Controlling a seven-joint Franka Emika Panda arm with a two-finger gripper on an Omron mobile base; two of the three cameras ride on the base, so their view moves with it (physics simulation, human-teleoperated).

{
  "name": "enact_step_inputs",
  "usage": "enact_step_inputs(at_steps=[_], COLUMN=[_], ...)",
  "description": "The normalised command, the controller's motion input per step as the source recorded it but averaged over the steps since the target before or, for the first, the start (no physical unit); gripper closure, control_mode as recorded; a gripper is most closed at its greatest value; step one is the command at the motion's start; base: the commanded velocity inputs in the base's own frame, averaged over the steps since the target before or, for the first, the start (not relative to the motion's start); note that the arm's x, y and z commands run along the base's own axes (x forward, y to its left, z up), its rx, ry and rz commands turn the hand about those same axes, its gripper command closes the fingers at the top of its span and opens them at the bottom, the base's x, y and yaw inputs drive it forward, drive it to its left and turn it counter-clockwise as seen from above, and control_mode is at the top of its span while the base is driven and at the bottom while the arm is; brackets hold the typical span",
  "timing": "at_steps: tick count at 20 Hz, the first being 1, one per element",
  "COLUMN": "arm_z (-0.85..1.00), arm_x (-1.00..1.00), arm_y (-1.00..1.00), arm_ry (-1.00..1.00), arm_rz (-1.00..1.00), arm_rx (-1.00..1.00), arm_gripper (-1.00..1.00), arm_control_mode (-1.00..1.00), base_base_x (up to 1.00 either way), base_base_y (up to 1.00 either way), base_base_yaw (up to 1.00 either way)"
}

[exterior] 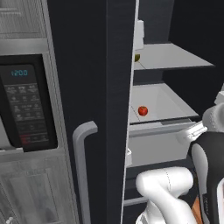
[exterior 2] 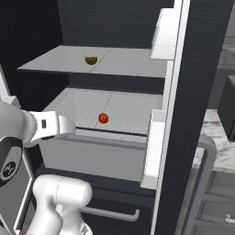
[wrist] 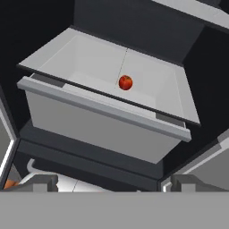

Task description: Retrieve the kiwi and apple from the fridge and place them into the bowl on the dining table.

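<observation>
**Fridge open, both fruits on shelves, gripper empty**

The fridge (exterior 2: 193, 92) stands with its doors open. The apple (wrist: 125, 82) rests on the lower grey shelf (wrist: 85, 58), near its middle. The kiwi (exterior 2: 91, 60) sits on the upper shelf (exterior 2: 128, 62), about halfway back. The gripper (wrist: 109, 182) is outside the compartment, in front of the lower shelf and facing the apple; its fingertips (wrist: 42, 181) are spread wide apart, nothing between them.

The apple (wrist: 125, 82) was glossy red. The kiwi (exterior 2: 91, 60) was olive-green. The fridge (exterior: 94, 87) was dark charcoal, with light grey shelves (exterior 2: 119, 62) and a silver handle (exterior: 82, 166).
</observation>
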Motion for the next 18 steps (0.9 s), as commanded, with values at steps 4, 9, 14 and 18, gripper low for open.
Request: enact_step_inputs(at_steps=[4, 9, 14, 18], arm_z=[0.00, 0.00, 0.00, 0.00], arm_x=[0.00, 0.00, 0.00, 0.00], arm_y=[0.00, 0.00, 0.00, 0.00], arm_ry=[0.00, 0.00, 0.00, 0.00], arm_rz=[0.00, 0.00, 0.00, 0.00], arm_rx=[0.00, 0.00, 0.00, 0.00], arm_gripper=[-1.00, -1.00, -1.00, -1.00], arm_control_mode=[1.00, 1.00, 1.00, 1.00], base_base_x=[0.84, 0.79, 0.80, 0.76], base_base_y=[-0.10, -0.10, -0.09, -0.13], base_base_yaw=[0.00, 0.01, 0.09, 0.18])
